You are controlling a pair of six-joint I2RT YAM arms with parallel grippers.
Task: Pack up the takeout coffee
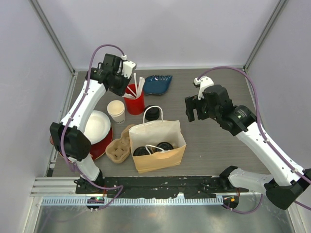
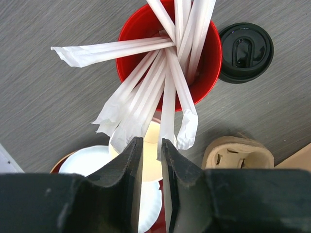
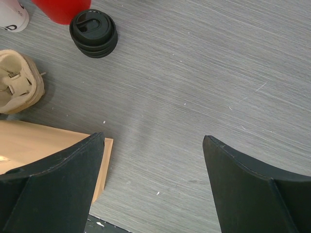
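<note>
While the left fingers (image 2: 129, 165) hover nearly closed over the red cup (image 2: 209, 68) of paper-wrapped straws (image 2: 146, 92), one straw end reaches the narrow gap between them. Whether it is gripped cannot be told. Around the red cup stand an open cream paper cup (image 1: 116, 110), a black lid (image 1: 153, 114) and, further back, a blue object (image 1: 158, 83). A cardboard cup carrier (image 1: 119, 148) lies just beside the left side of the brown paper bag (image 1: 160, 160); a white bowl (image 1: 96, 125) on a red plate (image 1: 104, 145) sits further left. The bag stands open near the front edge of the desk (image 1: 214, 145) and holds the takeout coffee (image 1: 142, 151): two black-lidded cups side by side. The right fingers (image 3: 243, 174) are spread wide, holding nothing, above bare desk right of the bag.
</note>
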